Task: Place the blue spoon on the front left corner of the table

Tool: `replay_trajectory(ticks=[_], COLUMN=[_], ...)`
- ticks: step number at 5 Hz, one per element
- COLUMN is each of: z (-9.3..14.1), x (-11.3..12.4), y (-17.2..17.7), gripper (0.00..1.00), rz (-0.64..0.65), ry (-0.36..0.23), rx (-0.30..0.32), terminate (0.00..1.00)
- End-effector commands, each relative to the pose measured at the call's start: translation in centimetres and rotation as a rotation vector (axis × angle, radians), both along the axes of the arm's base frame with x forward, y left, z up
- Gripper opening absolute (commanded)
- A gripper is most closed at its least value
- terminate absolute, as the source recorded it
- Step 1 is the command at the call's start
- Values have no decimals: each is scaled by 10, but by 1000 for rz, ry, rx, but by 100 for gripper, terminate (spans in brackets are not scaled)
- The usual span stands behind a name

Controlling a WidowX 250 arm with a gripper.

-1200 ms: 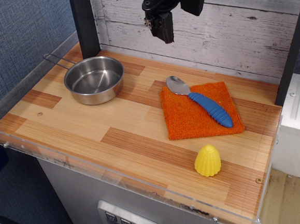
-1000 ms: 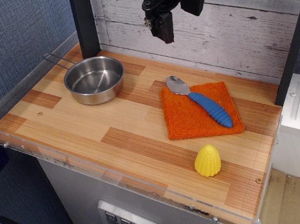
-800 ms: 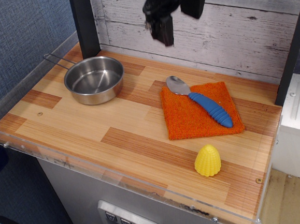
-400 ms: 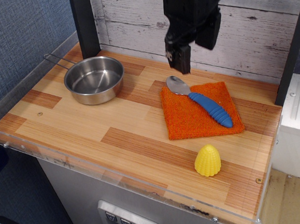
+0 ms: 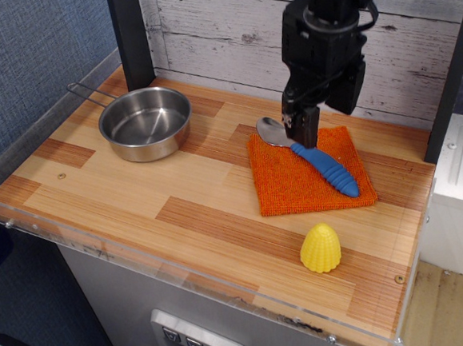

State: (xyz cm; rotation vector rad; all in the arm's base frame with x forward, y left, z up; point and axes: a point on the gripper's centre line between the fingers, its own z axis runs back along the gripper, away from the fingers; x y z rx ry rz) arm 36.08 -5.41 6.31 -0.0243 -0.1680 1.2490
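The blue spoon [image 5: 327, 169] lies on an orange cloth [image 5: 305, 185] at the back right of the wooden table [image 5: 137, 196], silver bowl toward the back left, blue ribbed handle pointing front right. My black gripper [image 5: 303, 129] hangs just above the spoon where the bowl meets the handle and hides part of it. The fingers [image 5: 304, 127] are wide apart with nothing between them. The front left corner of the table [image 5: 17, 198] is bare wood.
A steel pan [image 5: 145, 122] with a thin handle stands at the back left. A yellow ribbed cone [image 5: 321, 248] stands near the front right. A black post [image 5: 131, 36] rises at the back left. A clear acrylic rim [image 5: 184, 282] edges the table.
My gripper has moved right and down from high at the back, well to the right of the pan, to just over the spoon. The spoon, pan and cone have not moved.
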Motion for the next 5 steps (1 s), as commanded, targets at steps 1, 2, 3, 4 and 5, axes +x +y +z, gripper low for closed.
replay_trajectory(ticks=[1, 2, 3, 4, 5], z=[-7, -19, -26, -30, -31], x=[9, 9, 8, 6, 5], y=[-2, 3, 4, 5, 6], gripper=[100, 100, 100, 100, 0], rz=[-57, -82, -105, -117, -111], ry=[11, 43, 67, 79, 74], rx=[-10, -5, -5, -7, -11], terminate=[0, 0, 0, 0, 0])
